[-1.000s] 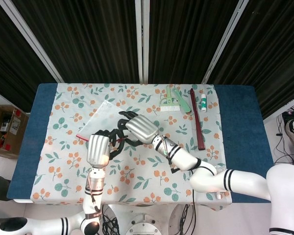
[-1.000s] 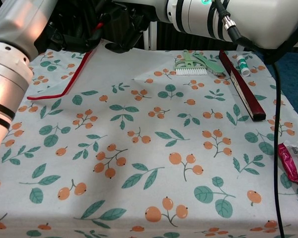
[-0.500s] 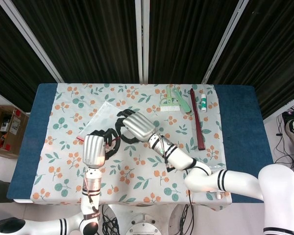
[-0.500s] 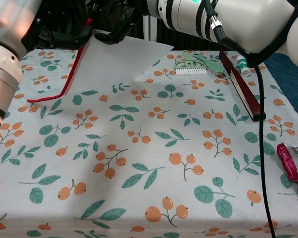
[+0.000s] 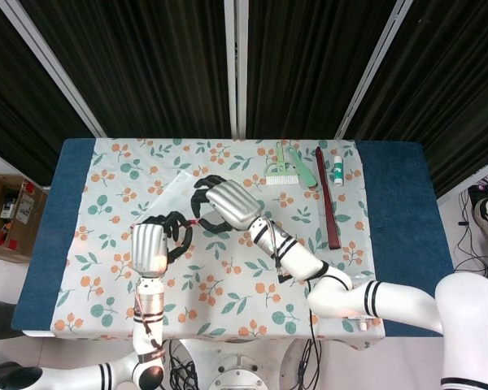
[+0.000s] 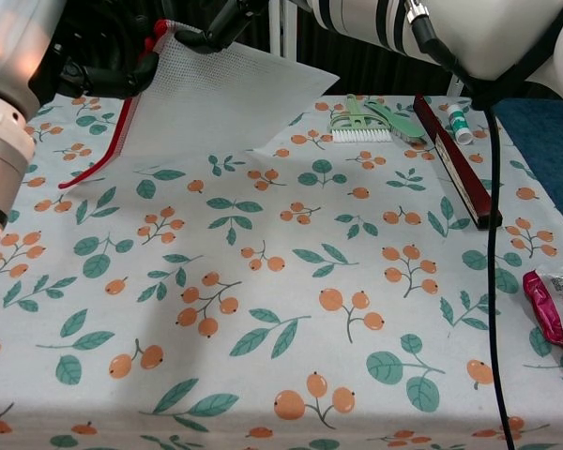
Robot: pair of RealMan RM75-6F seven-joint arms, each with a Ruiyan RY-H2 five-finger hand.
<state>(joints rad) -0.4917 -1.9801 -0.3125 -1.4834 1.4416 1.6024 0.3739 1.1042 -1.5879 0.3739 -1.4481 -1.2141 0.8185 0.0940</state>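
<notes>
A white mesh pouch (image 6: 216,103) with a red zip edge (image 6: 124,141) hangs lifted above the floral tablecloth, its far end still trailing on the cloth. My left hand (image 5: 150,244) grips the red zip edge from the left; its dark fingers (image 6: 98,75) curl round it. My right hand (image 5: 228,203) pinches the pouch's upper corner by the zip end, with fingertips (image 6: 206,33) showing at the top of the chest view. In the head view the pouch (image 5: 169,191) is a pale patch between and behind both hands.
At the back right lie a green-and-white brush (image 6: 361,127), a long dark red case (image 6: 455,155) and a small white tube (image 6: 460,120). A pink packet (image 6: 558,305) sits at the right front edge. The tablecloth (image 6: 281,309) covers the table.
My right hand has raised the pouch's zip end higher off the cloth and both hands have shifted a little left. More of the mesh now hangs in the air.
</notes>
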